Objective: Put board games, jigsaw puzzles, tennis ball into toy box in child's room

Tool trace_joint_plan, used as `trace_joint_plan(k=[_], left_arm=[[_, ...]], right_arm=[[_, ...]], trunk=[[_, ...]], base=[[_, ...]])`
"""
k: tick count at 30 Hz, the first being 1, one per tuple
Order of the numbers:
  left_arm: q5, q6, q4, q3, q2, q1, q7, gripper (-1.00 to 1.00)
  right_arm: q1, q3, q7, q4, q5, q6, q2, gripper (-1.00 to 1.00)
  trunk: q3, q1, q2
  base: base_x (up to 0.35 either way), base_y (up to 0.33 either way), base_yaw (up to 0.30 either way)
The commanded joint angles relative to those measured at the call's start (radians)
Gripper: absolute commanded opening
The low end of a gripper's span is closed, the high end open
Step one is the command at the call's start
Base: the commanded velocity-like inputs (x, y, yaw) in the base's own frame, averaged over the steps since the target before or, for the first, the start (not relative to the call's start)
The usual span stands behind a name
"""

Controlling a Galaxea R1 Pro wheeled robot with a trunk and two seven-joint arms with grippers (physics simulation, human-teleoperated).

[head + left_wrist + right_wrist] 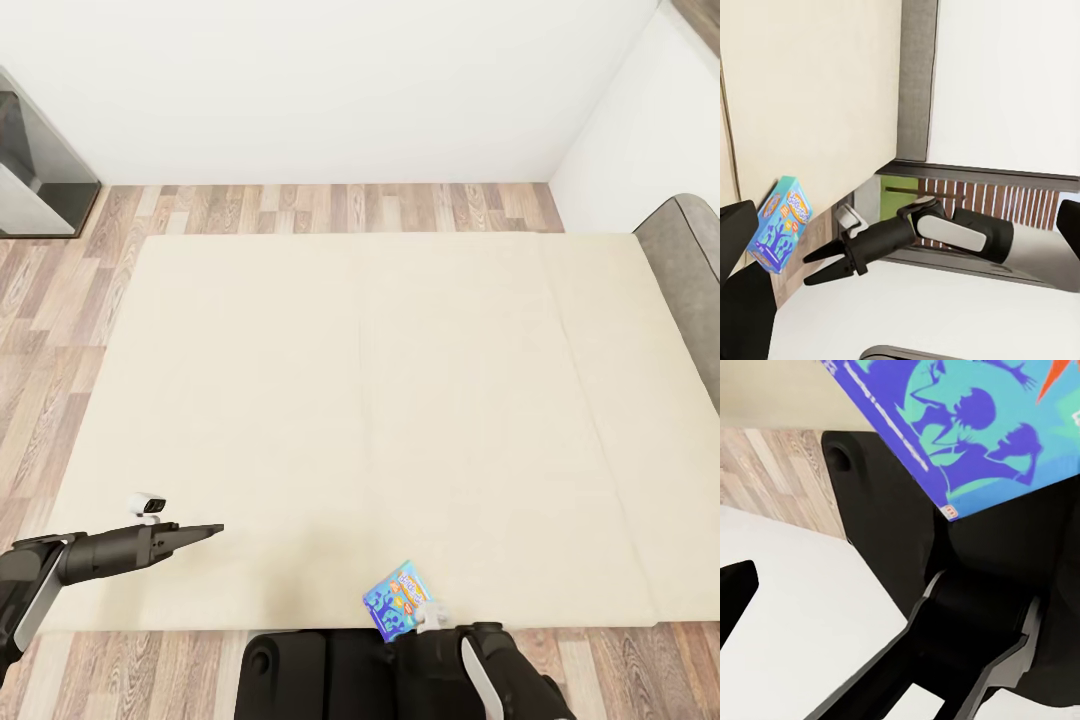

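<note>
A blue board game (397,601) with orange marks lies tilted at the near edge of the cream bed (380,400), one corner past the edge. In the left wrist view the same board game (780,225) is just beyond my right gripper (814,268), whose fingers are spread, with nothing between them. My right gripper (428,617) is beside the box's near corner. The right wrist view looks onto the printed face of the board game (975,420). My left gripper (212,528) hovers open over the bed's near left part, well away from the box.
Wood-plank floor (60,300) surrounds the bed. A dark glossy cabinet (40,170) stands at the far left wall. A grey padded headboard (690,280) runs along the bed's right side. My own dark base (300,670) is against the bed's near edge.
</note>
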Motion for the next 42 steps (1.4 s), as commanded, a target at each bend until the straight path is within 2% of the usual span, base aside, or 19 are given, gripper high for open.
trace_joint_plan(k=[1,19,42], left_arm=[[0.0,0.011,0.0,0.0,0.0,0.0,-0.004,1.0],[0.0,0.01,0.0,0.0,0.001,0.0,-0.004,1.0],[0.0,0.01,0.0,0.0,0.001,0.0,-0.004,1.0]], right_arm=[[0.0,0.0,0.001,-0.002,-0.001,0.006,0.002,1.0],[-0.005,0.0,0.002,-0.002,-0.002,0.002,0.025,1.0],[-0.01,0.0,0.002,-0.007,-0.002,0.001,0.027,1.0]], trunk=[[-0.001,0.001,-0.002],[-0.012,0.001,-0.002],[-0.022,0.001,-0.002]], base=[[0.0,0.0,0.0],[0.0,0.0,0.0],[0.0,0.0,0.0]])
